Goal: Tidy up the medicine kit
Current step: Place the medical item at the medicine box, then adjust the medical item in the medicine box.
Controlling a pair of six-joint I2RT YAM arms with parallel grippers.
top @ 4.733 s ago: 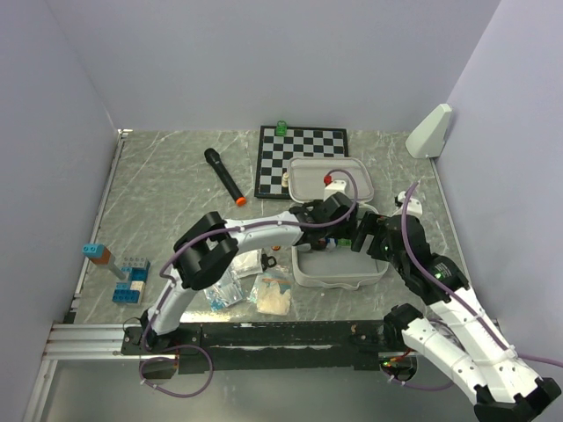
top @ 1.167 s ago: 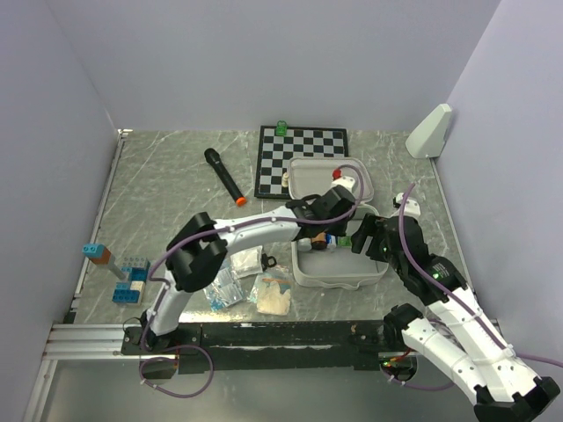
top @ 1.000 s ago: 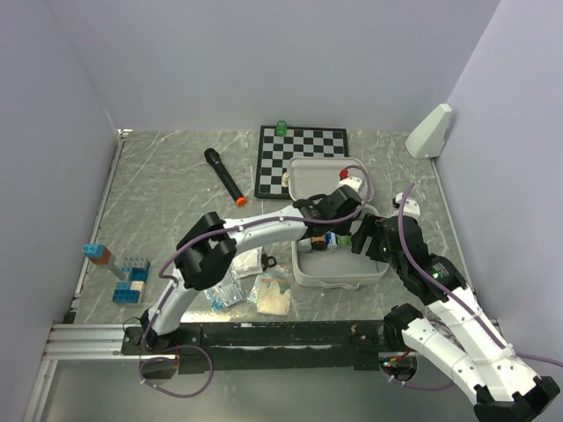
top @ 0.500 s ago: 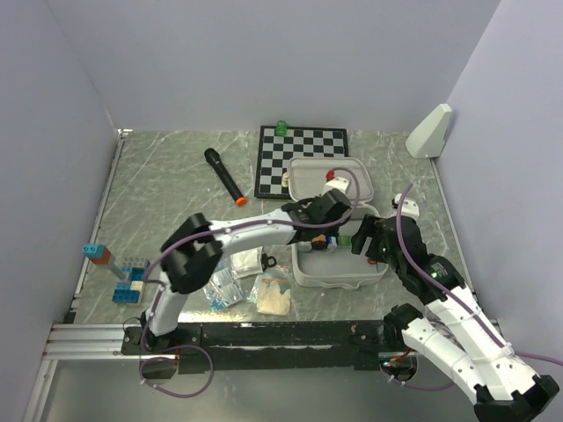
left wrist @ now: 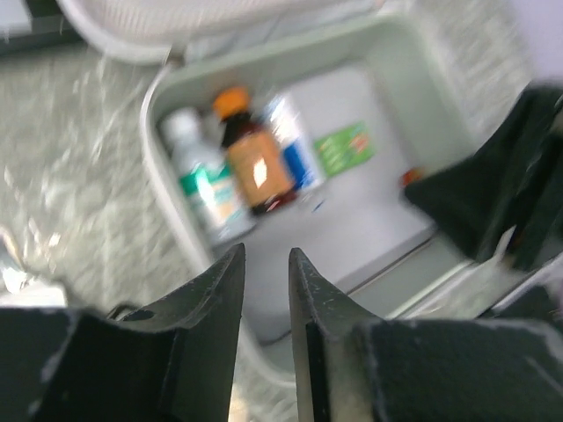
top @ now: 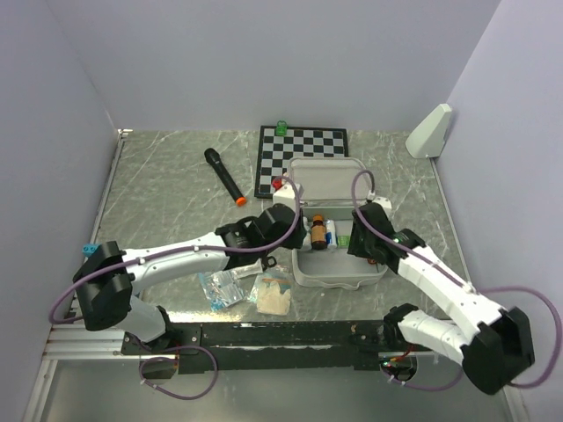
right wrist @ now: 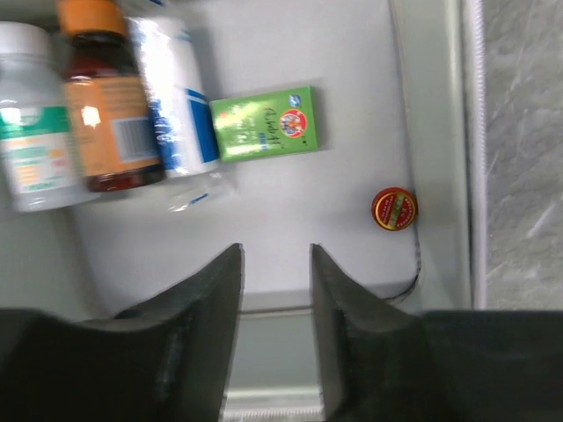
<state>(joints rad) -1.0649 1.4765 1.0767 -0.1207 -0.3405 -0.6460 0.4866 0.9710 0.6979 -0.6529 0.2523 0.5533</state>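
Kit [top: 339,266] lies open on the counter [top: 176,193], just in front of the chessboard [top: 308,145]. Left arm reaches high across to the kit's left rim. Left gripper [left wrist: 266,259] points into the kit, fingers slightly apart, empty. Right arm is elbow-back. Right gripper [right wrist: 274,255] hangs over the kit's right half, fingers apart, empty.

Plain pale lilac walls [top: 264,61] enclose a grey marbled surface [top: 167,185]; a metal rail [top: 88,338] runs along 6 o'clock.
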